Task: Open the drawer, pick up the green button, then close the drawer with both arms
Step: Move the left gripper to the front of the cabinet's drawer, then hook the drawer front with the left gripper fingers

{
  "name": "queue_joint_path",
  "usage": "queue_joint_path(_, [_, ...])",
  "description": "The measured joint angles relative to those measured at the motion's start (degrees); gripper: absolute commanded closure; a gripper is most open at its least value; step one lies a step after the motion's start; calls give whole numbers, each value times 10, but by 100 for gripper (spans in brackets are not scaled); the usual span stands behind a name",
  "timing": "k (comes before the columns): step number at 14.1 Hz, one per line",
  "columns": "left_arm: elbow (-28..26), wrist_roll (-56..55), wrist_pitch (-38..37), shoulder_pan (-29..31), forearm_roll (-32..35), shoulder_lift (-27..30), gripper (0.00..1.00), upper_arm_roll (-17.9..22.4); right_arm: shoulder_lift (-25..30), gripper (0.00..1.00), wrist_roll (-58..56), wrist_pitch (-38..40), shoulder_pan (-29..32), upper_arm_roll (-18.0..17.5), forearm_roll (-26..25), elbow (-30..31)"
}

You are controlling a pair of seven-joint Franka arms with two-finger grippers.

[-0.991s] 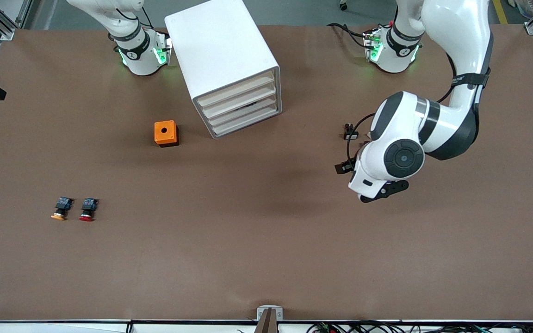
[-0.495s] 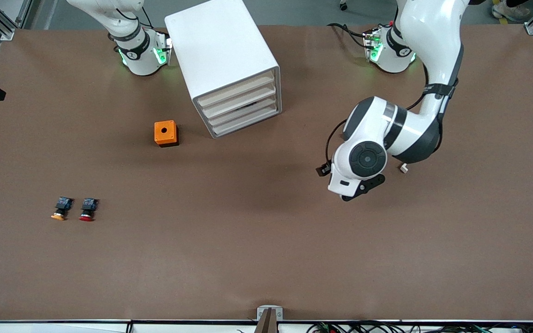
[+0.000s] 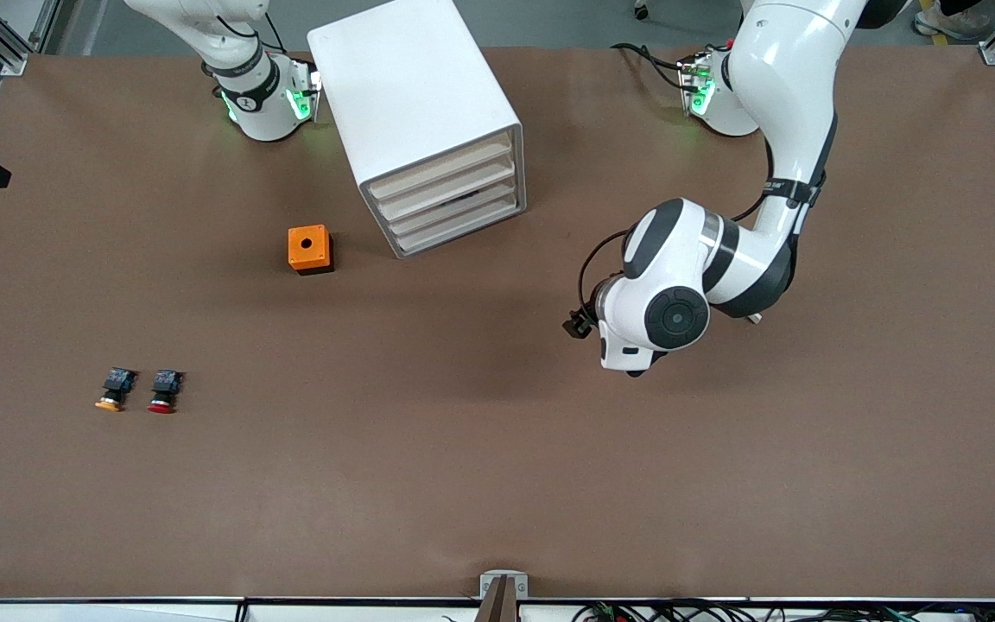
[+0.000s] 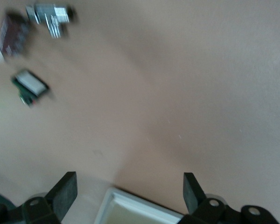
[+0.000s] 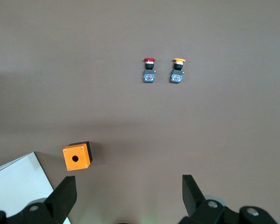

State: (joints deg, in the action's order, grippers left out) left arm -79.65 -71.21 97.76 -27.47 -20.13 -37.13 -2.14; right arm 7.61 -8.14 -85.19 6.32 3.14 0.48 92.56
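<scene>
The white drawer cabinet stands between the two arm bases, its stacked drawers all pushed in. The green-capped button is hidden. My left arm's wrist hangs over bare table beside the cabinet, toward the left arm's end; its gripper is hidden under the wrist there. In the left wrist view the left gripper is open and empty, with a blurred white corner between the fingers. My right gripper is open and empty, high over the table; the right arm waits.
An orange box with a round hole sits beside the cabinet, also in the right wrist view. An orange-capped button and a red-capped button lie toward the right arm's end. Small parts lie near the left arm's base.
My left arm has swung toward the cabinet and its wrist has turned. The right arm, cabinet and buttons have not moved.
</scene>
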Motion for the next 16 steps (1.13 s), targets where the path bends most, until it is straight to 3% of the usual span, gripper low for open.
queue_joint_path(9, [16, -264, 0, -22, -190, -51, 0, -4, 0, 0, 0, 0, 0, 0, 0, 0])
queue_joint_path(16, [17, -335, -4, -28, -276, -113, 0, -7, 0, 0, -1, -4, 0, 0, 0, 0])
